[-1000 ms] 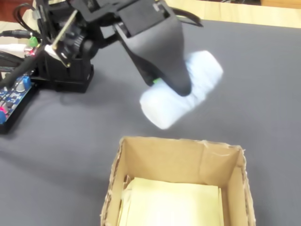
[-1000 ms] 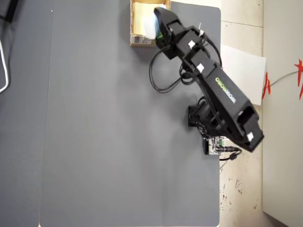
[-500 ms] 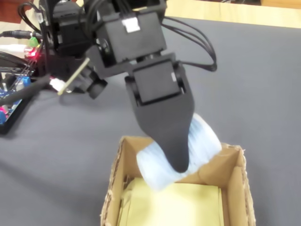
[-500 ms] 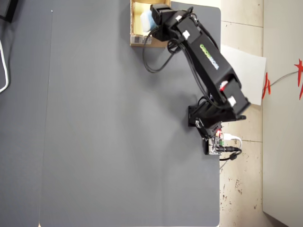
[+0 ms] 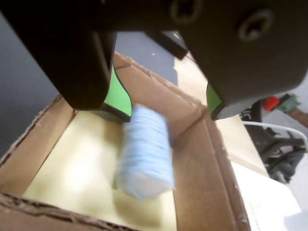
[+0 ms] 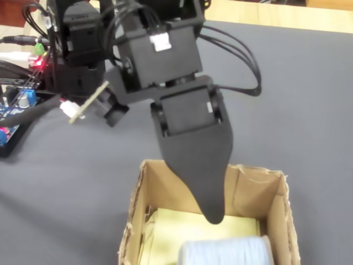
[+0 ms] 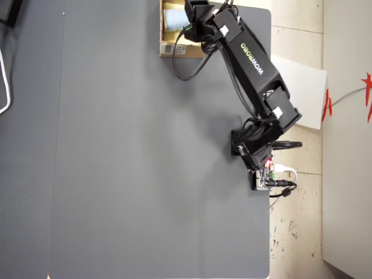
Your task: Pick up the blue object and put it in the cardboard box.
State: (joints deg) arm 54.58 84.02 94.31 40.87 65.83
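Observation:
The blue object, a pale blue ribbed roll, lies inside the cardboard box on its pale floor, blurred in the wrist view. In the fixed view the roll sits at the box's near end, below the black jaw. My gripper hangs over the box, open, its green pads wide apart with nothing between them. The roll is below and clear of the pads. From overhead the roll shows inside the box, beside the gripper.
The box stands on a dark grey mat. The arm's base and a circuit board with wires sit at the left of the fixed view. A white sheet lies off the mat's right edge overhead.
The gripper carried the roll from above the mat to over the box, then opened. The roll has dropped out of the jaws onto the box floor.

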